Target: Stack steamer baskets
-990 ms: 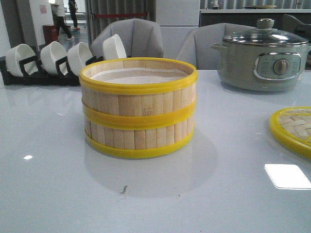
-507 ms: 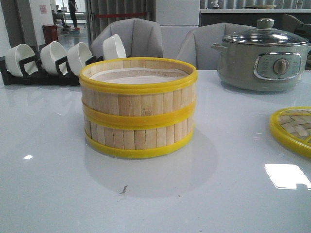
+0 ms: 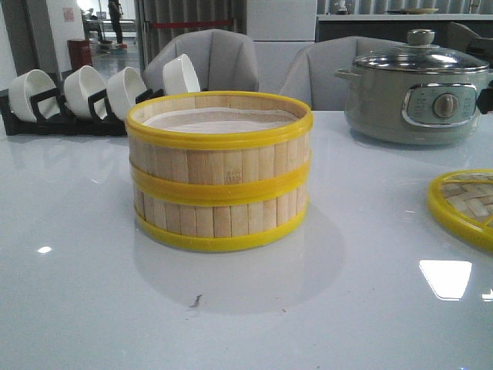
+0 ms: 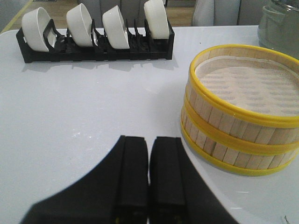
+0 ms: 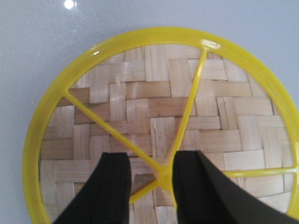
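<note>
Left gripper (image 4: 149, 186): your jaws closed, empty, near the baskets | right gripper (image 5: 152, 186): your jaws apart over the lid (image 5: 163, 121) hub | steamer baskets (image 3: 219, 169): stacked mid-bench (image 3: 92, 293) | beyond: bowl rack (image 3: 69, 100), cooker (image 3: 420, 92).

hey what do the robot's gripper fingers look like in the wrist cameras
Both grippers have two matte black fingers with flat, blocky tips that widen toward the base: the left gripper and the right gripper. No cables, markings or arm links are visible in these views.

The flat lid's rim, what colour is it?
Bright yellow, around a woven bamboo centre; the lid shows best in the right wrist view.
</note>
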Robot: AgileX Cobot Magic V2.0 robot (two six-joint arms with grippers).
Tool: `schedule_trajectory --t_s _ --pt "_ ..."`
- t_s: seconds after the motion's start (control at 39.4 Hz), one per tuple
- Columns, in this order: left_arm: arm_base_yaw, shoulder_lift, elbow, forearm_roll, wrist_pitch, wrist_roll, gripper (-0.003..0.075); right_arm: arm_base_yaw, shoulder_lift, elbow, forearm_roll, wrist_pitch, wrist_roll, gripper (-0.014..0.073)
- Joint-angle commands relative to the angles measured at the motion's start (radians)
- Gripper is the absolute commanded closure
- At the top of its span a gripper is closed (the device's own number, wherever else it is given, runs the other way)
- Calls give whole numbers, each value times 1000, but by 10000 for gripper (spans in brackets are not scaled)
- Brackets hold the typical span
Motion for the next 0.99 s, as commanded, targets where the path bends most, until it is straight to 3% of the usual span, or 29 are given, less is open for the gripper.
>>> schedule_trajectory --t_s 0.0,0.96 --pt "-5 0 -29 -10 -89 -8 633 -6 -47 -34 -8 -8 -1 253" --pt "-5 0 -29 -10 -89 -8 633 -39 -8 -34 18 -1 -1 253"
